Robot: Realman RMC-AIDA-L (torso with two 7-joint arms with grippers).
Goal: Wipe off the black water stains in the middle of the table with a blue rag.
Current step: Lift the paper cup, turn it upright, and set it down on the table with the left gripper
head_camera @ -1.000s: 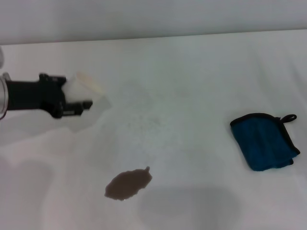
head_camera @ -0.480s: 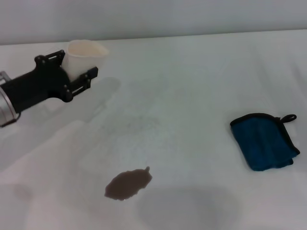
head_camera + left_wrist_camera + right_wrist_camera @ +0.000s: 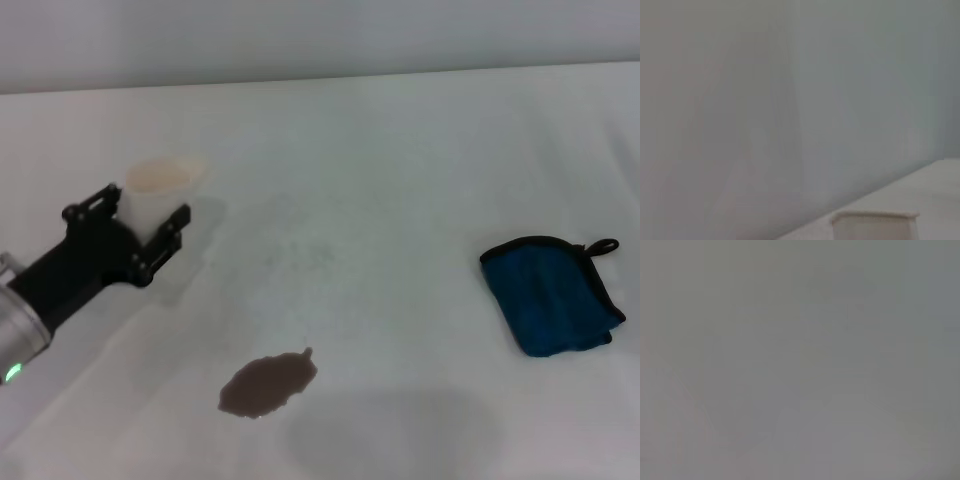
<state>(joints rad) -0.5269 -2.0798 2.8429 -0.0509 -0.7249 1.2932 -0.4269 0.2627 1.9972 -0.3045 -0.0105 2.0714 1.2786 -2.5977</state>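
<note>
The black water stains (image 3: 268,385) form one brownish-grey blotch near the front middle of the white table (image 3: 400,150). At the right, the blue rag (image 3: 555,295) lies folded and flat, with nothing touching it. My left gripper (image 3: 140,215) is at the left, well behind and to the left of the stain. It is shut on an upright white paper cup (image 3: 160,190), whose rim (image 3: 875,220) also shows in the left wrist view. My right gripper is out of view, and the right wrist view is a plain grey blur.
A grey wall runs behind the table's far edge. A soft shadow lies on the tabletop in front of the stain. Bare tabletop separates the stain from the rag.
The left gripper turned the cup from tilted to upright, lifted it back, then lowered it nearer the front. Stain and rag have not moved.
</note>
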